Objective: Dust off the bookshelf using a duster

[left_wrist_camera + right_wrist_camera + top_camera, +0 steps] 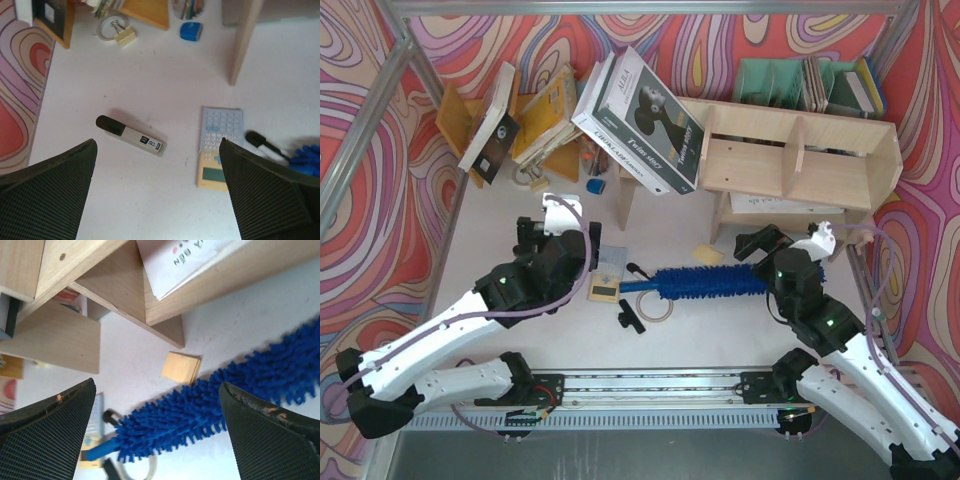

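Duster (pixel 705 282) lies flat on the table (pixel 720 330) just before the bookshelf (pixel 800 160), untouched; both your grippers hang spread wide and empty. Take it by the slim handle (pixel 638 287), nearest your left gripper (pixel 157 142), not by the fluffy head (pixel 215 415) under your right gripper (pixel 157 385).

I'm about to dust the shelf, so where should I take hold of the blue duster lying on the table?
Take the duster by its slim handle, the end toward the left arm, coming straight down from above. It lies flat on the table, and the fluffy head gives no firm hold.
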